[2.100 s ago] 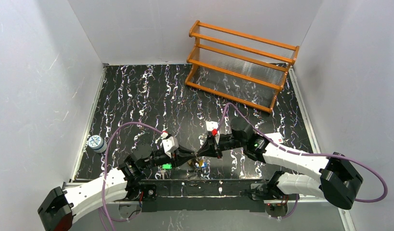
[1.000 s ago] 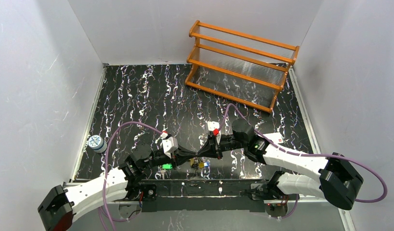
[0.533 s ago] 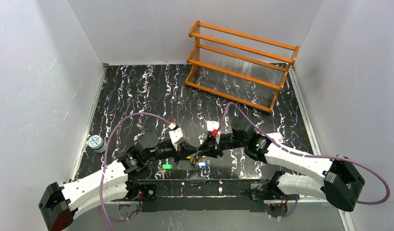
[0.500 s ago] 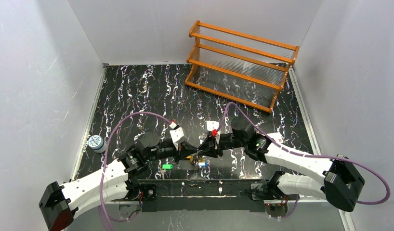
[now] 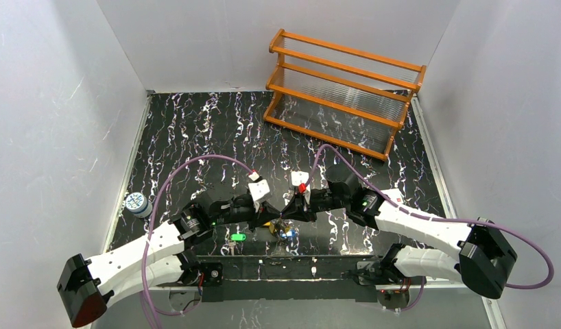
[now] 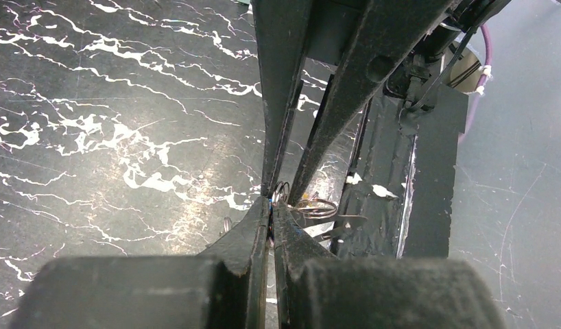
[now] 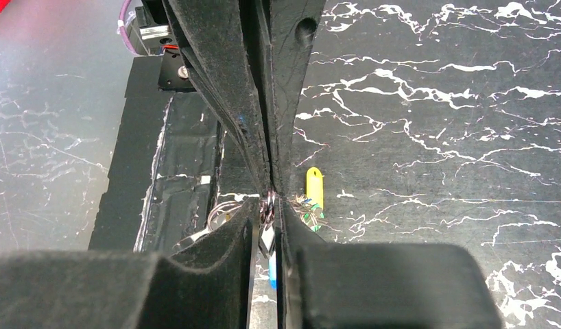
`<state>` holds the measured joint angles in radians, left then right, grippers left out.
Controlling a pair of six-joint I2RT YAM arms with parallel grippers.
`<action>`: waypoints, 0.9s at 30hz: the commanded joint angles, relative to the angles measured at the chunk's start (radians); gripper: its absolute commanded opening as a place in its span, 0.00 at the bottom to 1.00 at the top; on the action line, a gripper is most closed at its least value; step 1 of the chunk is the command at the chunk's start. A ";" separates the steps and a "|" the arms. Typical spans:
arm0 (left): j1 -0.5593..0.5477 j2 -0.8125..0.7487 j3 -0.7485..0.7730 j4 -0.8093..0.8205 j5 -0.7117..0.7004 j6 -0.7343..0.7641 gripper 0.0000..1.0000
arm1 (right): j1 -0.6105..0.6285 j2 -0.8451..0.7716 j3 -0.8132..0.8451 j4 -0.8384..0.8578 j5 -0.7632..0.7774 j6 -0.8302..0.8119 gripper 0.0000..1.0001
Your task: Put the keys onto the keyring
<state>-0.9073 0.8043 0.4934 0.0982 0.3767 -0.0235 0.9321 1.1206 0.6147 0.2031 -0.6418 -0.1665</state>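
Both claws are meeting tip to tip well above the near-centre of the tabletop, just ahead of the arm bases. L claw comes in from the left, R claw from the right, and the fingertips are almost touching each other.

R claw: fingers pinched narrow on a bit of silvery metal, which looks like part of the keyring. Its thin wire loops stick out beside the tips in both wrist views.

L claw: nearly closed w/ only a thin slit between the fingers. It grips the keyring.

The bunch of keys sits right under the two tips. A blue key is on the near side and a yellow key hangs in the air just beside the R fingers. A green key lies alone on the tabletop, left of the bunch and apart from it.

Small round can stands at the left edge. Orange rack is at the far right, well apart from everything.
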 commanded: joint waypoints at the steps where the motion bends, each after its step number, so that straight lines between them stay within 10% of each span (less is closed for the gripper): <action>1: -0.006 0.000 0.040 -0.030 0.017 0.047 0.00 | 0.006 0.003 0.058 0.023 -0.022 -0.023 0.20; 4: -0.007 0.002 0.042 -0.030 0.029 0.049 0.00 | 0.006 0.008 0.063 0.022 -0.021 -0.025 0.01; 27: -0.012 -0.439 -0.430 0.550 -0.028 -0.154 0.48 | 0.005 -0.126 -0.265 0.672 -0.050 0.272 0.01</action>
<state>-0.9138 0.3588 0.0967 0.5045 0.3389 -0.1520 0.9325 1.0393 0.3717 0.6441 -0.6632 0.0727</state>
